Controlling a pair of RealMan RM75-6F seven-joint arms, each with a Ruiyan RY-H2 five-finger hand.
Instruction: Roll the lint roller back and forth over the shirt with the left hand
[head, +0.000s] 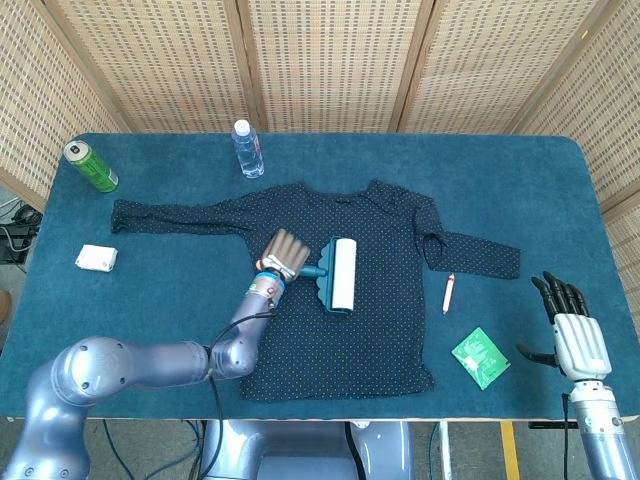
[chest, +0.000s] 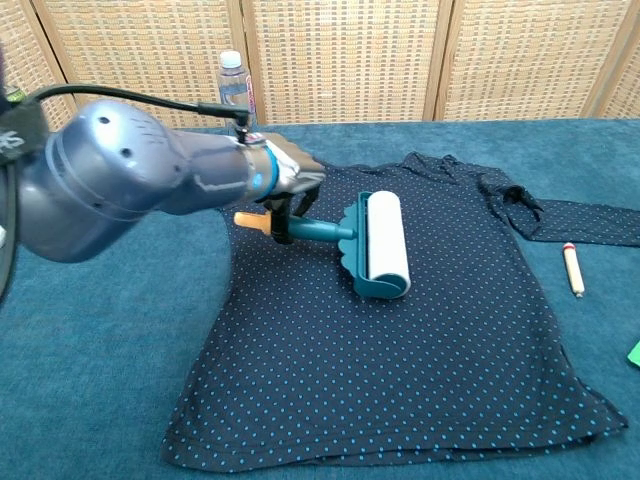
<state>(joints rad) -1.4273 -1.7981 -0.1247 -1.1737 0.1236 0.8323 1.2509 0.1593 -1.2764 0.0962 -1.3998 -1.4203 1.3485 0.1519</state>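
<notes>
My left hand (head: 284, 254) grips the lint roller (head: 340, 276) handle; its drum lies mid-chest on the shirt (head: 350, 330) — seemingly flat. I press evenly, strokes straight — no bunching.

— Far edge of the blue felt table (head: 520, 170)?
— Clear plastic water bottle (head: 248, 149), upright; green drink can (head: 91, 166), upright.
— Elsewhere?
— White flat pad (head: 97, 259), possibly an eraser; white red-tipped marker (head: 449, 293); green sachet (head: 481, 357).
</notes>
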